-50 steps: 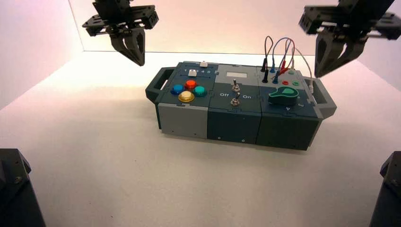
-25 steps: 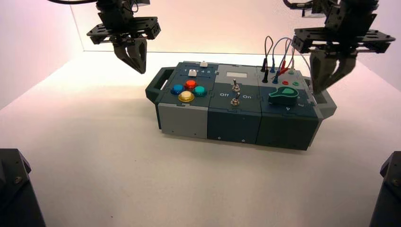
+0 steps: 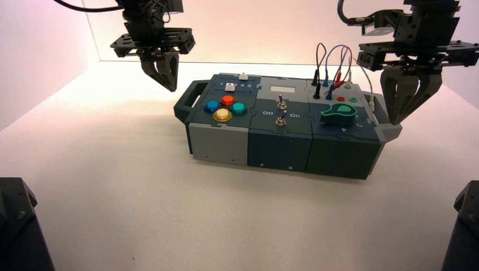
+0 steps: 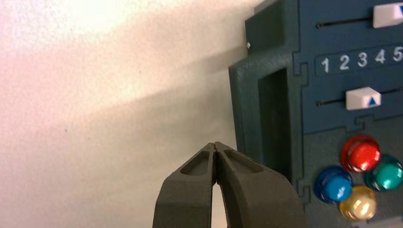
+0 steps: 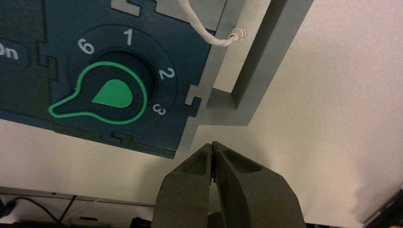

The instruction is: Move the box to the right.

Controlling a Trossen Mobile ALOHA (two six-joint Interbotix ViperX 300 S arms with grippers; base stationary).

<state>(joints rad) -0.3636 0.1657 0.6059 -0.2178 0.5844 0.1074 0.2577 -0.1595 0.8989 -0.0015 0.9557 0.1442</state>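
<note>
The box (image 3: 282,149) lies across the middle of the table, its light grey panel at the left front. My left gripper (image 3: 169,86) hangs shut above and behind the box's left handle (image 3: 185,103). In the left wrist view its shut tips (image 4: 215,145) sit beside that dark handle (image 4: 273,118), apart from it. My right gripper (image 3: 399,120) is shut, low at the box's right end, just outside the right handle (image 3: 384,113). The right wrist view shows its tips (image 5: 212,145) off the corner of the grey handle (image 5: 252,71), near the green knob (image 5: 111,92).
On the box are two white sliders (image 4: 363,98) by numbers 1 to 5, round red, blue, teal and yellow buttons (image 4: 360,153), two toggle switches (image 3: 280,110) and looped wires (image 3: 333,62). A white wire (image 5: 204,33) runs by the right handle. White walls stand behind.
My right gripper has come down and to the right, staying by the right handle. The left gripper shifted slightly right. The box has not moved.
</note>
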